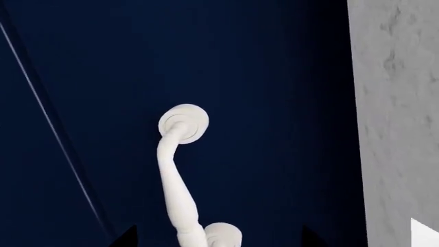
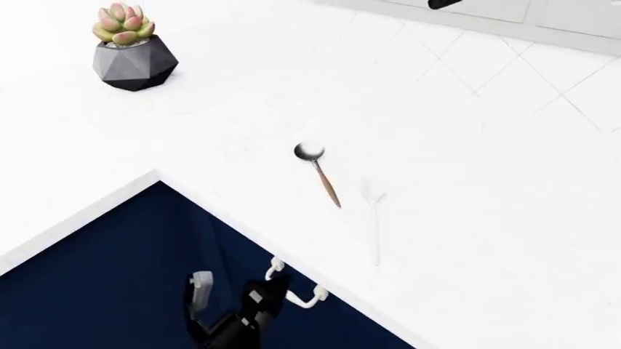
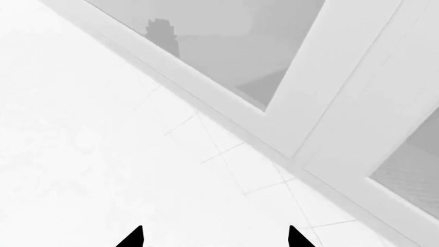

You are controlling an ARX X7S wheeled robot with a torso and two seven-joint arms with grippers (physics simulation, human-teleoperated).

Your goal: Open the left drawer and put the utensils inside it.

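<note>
The left drawer (image 1: pixel 274 103) shows its navy front, lying close under the counter edge. Its white curved handle (image 1: pixel 175 180) runs between the dark fingertips (image 1: pixel 127 237) of my left gripper (image 1: pixel 219 239), which is open around it without gripping. From the head view the left gripper (image 2: pixel 264 297) sits right at the handle (image 2: pixel 302 294). On the white counter lie the spoon (image 2: pixel 318 171), with a metal bowl and reddish-brown handle, and beside it the pale fork (image 2: pixel 374 222). My right gripper (image 3: pixel 214 237) is open and empty, over the counter's back.
A succulent in a faceted grey pot (image 2: pixel 133 52) stands at the counter's far left. The marble counter edge (image 1: pixel 398 128) runs along the drawer front. White window frames (image 3: pixel 309 103) and tiles lie behind the right gripper, whose dark tip (image 2: pixel 444 3) shows at the head view's top.
</note>
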